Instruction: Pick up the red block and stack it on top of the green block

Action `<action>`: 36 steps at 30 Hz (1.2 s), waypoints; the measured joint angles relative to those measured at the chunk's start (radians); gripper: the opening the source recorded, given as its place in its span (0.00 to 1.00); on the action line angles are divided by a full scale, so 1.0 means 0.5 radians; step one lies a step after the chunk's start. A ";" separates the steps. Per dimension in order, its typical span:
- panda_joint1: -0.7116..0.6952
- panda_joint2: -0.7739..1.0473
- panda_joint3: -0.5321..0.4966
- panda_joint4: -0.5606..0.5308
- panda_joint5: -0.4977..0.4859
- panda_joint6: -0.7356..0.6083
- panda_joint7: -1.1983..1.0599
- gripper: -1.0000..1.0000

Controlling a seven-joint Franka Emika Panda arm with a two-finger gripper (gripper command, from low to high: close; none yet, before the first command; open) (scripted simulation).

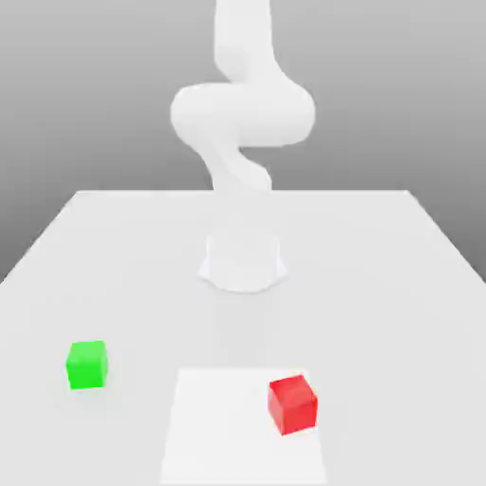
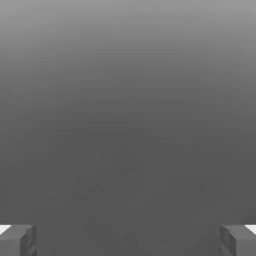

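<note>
On the pale table [image 1: 142,285], red block [image 1: 292,405] and green block [image 1: 87,365] sit well apart; the gripper's [image 2: 128,241] jaws stand wide.

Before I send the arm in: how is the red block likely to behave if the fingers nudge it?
The red block looks rigid, with flat faces and crisp edges, so it probably won't squash. Sitting flat and roughly cube-shaped, it would likely slide or twist rather than roll.
</note>
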 joint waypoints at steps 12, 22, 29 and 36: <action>0.131 0.886 0.045 -0.431 0.038 0.485 -0.217 0.50; 0.210 1.611 0.081 -0.719 -0.028 0.913 -0.304 0.50; 0.236 1.954 0.046 -0.679 -0.070 1.202 -0.275 0.00; 0.227 1.850 0.058 -0.695 -0.063 1.112 -0.280 0.00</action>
